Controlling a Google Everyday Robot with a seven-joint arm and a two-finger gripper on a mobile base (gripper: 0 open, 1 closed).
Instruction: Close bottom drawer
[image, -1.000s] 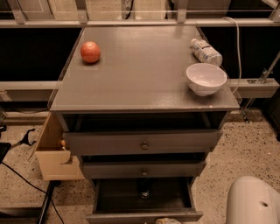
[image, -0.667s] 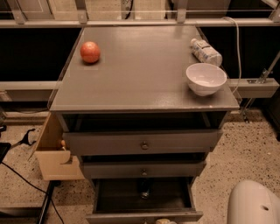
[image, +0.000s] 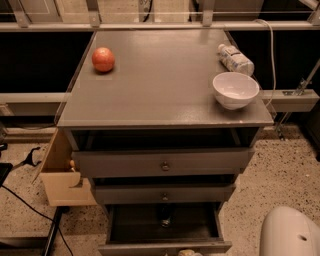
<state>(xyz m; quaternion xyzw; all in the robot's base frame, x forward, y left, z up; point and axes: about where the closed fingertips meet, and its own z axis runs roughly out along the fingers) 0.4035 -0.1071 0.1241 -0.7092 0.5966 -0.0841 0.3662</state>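
The bottom drawer (image: 140, 227) is seen pulled out beneath the middle drawer (image: 200, 194). The gripper (image: 187, 253) is glimpsed at its front rim, how far open cannot be told. Speckled floor (image: 280, 170) is left open alongside.

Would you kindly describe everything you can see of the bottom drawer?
The bottom drawer, lowest of three, stands pulled well out. Its flat grey front runs along the picture's lower edge. The inside looks like dark wood grain, with a small dark shape near the back. The gripper is glimpsed at the front rim; a white robot part shows at lower right, clear of it.
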